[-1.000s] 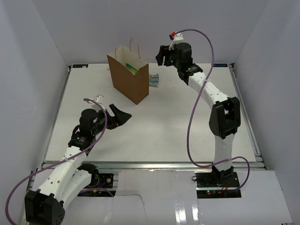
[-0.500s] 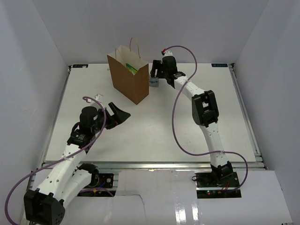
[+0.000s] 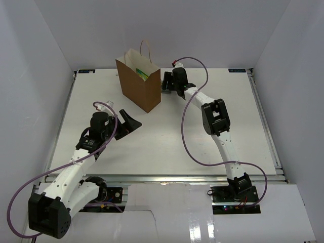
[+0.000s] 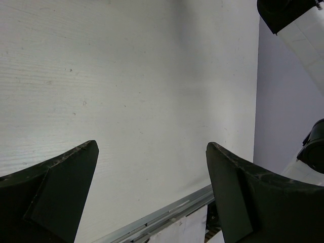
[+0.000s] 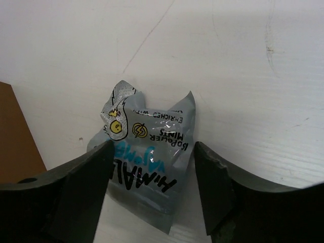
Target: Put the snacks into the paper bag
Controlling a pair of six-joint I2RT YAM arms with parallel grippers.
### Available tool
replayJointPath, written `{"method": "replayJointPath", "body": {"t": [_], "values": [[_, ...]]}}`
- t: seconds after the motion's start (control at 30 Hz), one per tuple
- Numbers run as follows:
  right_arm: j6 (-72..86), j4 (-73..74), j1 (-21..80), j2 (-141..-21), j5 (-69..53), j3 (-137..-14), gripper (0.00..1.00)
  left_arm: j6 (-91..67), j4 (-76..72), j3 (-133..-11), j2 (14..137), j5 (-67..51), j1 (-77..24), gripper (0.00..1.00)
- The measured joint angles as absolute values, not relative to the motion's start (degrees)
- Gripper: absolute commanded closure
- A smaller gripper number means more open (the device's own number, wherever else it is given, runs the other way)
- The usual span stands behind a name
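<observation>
A grey-blue snack packet (image 5: 152,131) lies flat on the white table just right of the brown paper bag (image 3: 139,90). My right gripper (image 5: 153,147) is low over the packet, open, with a finger on each side of it. The left finger overlaps the packet's edge and the right finger stands a little clear. In the top view my right gripper (image 3: 165,83) covers most of the packet. A green packet (image 3: 144,75) shows inside the upright bag. My left gripper (image 3: 129,121) hovers open over bare table in front of the bag, with nothing between its fingers (image 4: 66,177).
The bag's brown wall (image 5: 15,136) stands close to the left of my right gripper. White walls enclose the table on three sides. A metal rail (image 4: 167,215) runs along the table's near edge.
My right arm has stretched forward and come down from above the table to the packet beside the bag. My left arm has shifted slightly and stays open.
</observation>
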State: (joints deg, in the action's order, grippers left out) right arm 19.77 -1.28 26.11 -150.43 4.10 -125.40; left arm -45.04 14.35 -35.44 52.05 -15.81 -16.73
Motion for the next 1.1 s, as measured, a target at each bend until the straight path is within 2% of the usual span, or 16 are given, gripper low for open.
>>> {"method": "replayJointPath", "body": {"t": [0.07,0.1,0.17,0.2,0.27,0.43,0.67,0.87,1.1], "values": [[19.9,-1.5,26.3,-150.8,4.0,-125.8,0.4,-45.3,14.7,-35.5,52.0,-15.8,-16.7,0.02],[20.1,-1.6,26.3,-151.0,4.0,-125.9,0.49,-45.5,14.8,-35.5,51.9,-15.7,-16.7,0.02],[20.3,-1.9,26.4,-151.2,4.0,-125.9,0.63,-46.0,15.2,-35.6,51.5,-15.6,-16.7,0.02],[20.4,-1.8,26.4,-151.3,4.0,-125.9,0.78,-46.2,15.5,-35.6,51.1,-15.4,-16.7,0.02],[20.5,-1.8,26.4,-151.4,3.8,-125.9,0.92,-46.6,16.0,-35.7,50.4,-15.2,-16.7,0.02],[21.0,-3.3,26.4,-151.2,3.6,-124.9,0.92,-47.4,16.6,-36.3,49.5,-14.7,-16.7,0.02],[20.4,-4.2,24.1,-145.5,-0.1,-116.3,0.92,-47.6,16.7,-37.3,49.5,-14.3,-16.7,0.02],[16.8,-3.7,17.1,-135.7,-10.2,-105.2,0.92,-47.4,15.7,-37.3,49.4,-14.4,-16.7,0.02],[9.8,-5.3,8.4,-119.8,-28.6,-89.9,0.92,-47.0,12.4,-36.4,48.6,-15.6,-16.7,0.02]]}}
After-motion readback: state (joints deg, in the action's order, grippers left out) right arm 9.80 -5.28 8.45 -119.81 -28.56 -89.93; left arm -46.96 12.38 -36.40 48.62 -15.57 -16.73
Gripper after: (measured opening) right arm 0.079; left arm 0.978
